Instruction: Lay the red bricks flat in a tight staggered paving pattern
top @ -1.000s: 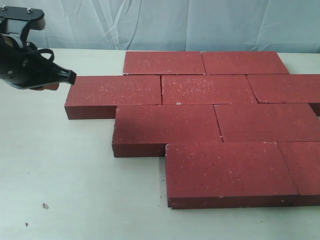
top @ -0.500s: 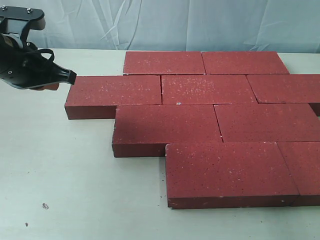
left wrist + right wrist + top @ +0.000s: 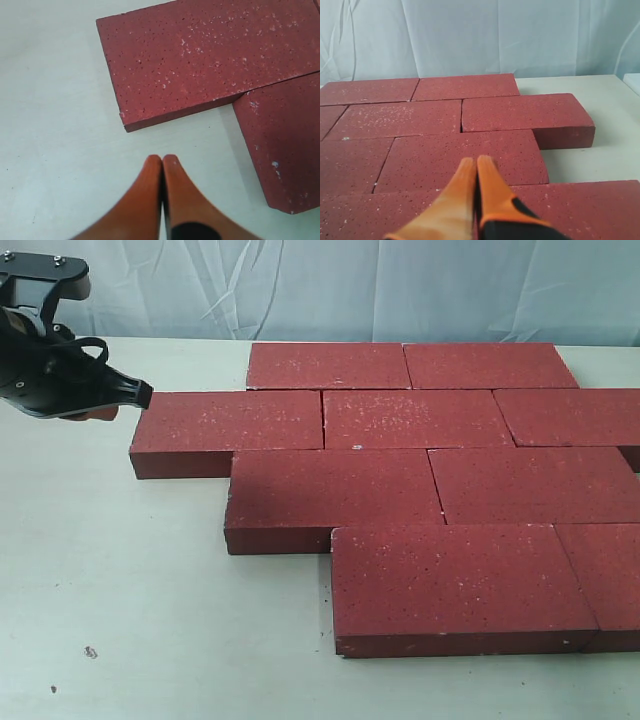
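We see the left gripper [image 3: 161, 159] pinched together just short of the red bricks [image 3: 400, 480]; the right gripper [image 3: 472, 161], likewise together, hovers above them, 3 bricks cut off at frame edge.

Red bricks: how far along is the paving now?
Nearly done: the red bricks lie flat in four staggered rows with tight joints. Nothing is in hand; the left gripper and right gripper have jaws shut and empty. At most, the leftmost brick may need nudging.

Bright, even, diffuse light fills every view without glare. Shadows are faint. Focus softens on the left gripper [image 3: 162, 159] nearest its camera.
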Available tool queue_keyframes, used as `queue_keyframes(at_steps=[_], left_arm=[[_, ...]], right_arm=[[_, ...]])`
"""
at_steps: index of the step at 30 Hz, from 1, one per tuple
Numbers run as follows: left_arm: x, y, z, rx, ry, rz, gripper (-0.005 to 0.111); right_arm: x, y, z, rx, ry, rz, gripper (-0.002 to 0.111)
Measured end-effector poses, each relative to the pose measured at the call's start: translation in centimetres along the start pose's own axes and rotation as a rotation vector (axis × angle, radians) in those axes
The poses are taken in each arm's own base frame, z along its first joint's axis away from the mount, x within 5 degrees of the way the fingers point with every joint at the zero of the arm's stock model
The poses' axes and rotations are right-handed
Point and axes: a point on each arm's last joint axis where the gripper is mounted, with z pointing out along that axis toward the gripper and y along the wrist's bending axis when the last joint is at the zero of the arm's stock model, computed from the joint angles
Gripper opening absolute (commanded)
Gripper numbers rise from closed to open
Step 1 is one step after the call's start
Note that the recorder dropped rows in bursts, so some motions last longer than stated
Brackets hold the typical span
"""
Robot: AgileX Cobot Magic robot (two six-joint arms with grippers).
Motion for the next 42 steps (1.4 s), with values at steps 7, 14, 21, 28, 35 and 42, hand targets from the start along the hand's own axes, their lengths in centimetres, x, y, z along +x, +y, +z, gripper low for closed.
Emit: queue_keyframes(at_steps=[7, 14, 21, 28, 35, 42], left_arm=[[0.0, 0.0, 0.0, 0.000, 0.000, 0.000, 0.000], [0.0, 0.0, 0.0, 0.000, 0.000, 0.000, 0.000], [0.0, 0.0, 0.0, 0.000, 0.000, 0.000, 0.000], [0.0, 0.0, 0.0, 0.000, 0.000, 0.000, 0.000], [0.0, 0.0, 0.0, 0.000, -0.002, 0.000, 0.000], [0.0, 0.0, 0.0, 0.000, -0.002, 0.000, 0.000]], right_arm=[[1.9, -0.1, 0.9, 0.003, 0.036, 0.000, -0.001], [3.1, -0.1, 1.4, -0.003, 0.065, 0.018, -0.001], [3.8, -0.1, 1.7, -0.010, 0.081, 0.039, -0.001], [3.7, -0.1, 1.7, -0.012, 0.078, 0.044, -0.001], [3.7, 0.0, 1.7, -0.016, 0.076, 0.053, -0.001], [3.7, 0.0, 1.7, -0.021, 0.077, 0.064, -0.001]])
